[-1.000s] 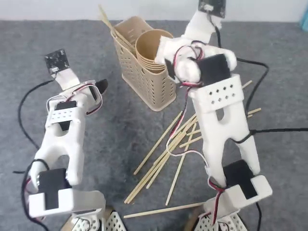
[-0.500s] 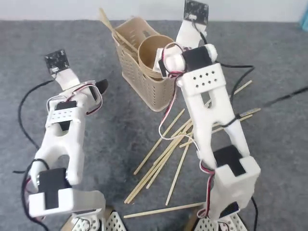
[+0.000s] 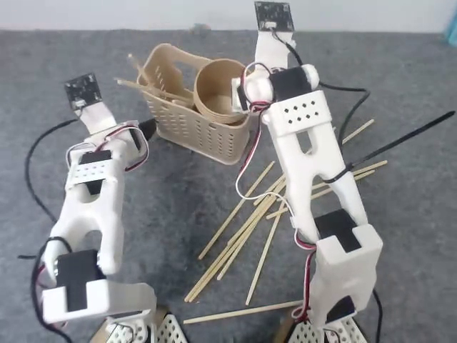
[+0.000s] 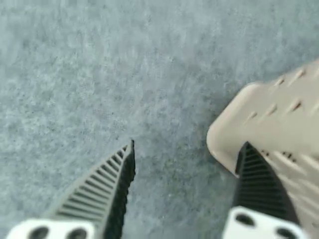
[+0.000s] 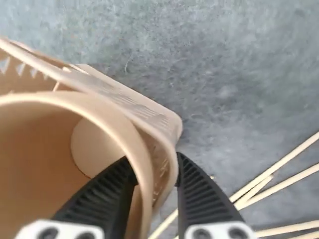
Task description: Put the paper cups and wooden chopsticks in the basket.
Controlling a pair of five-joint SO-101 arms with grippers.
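Leaning beige slotted basket (image 3: 191,133); tan cups (image 3: 216,91) nested inside; pale chopsticks (image 3: 241,237) strewn

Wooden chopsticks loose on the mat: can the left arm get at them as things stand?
Probably yes: the left gripper is open and empty, and nothing stands between it and the wooden chopsticks lying uncovered on the mat.

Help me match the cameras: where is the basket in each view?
High view: the basket stands at the far middle of the mat.
Left wrist view: its slotted corner lies just past one finger of the open left tool.
Right wrist view: its wall sits pinched, together with the cup rim, in the right tool.
Shared landmark: the grey mat under it.
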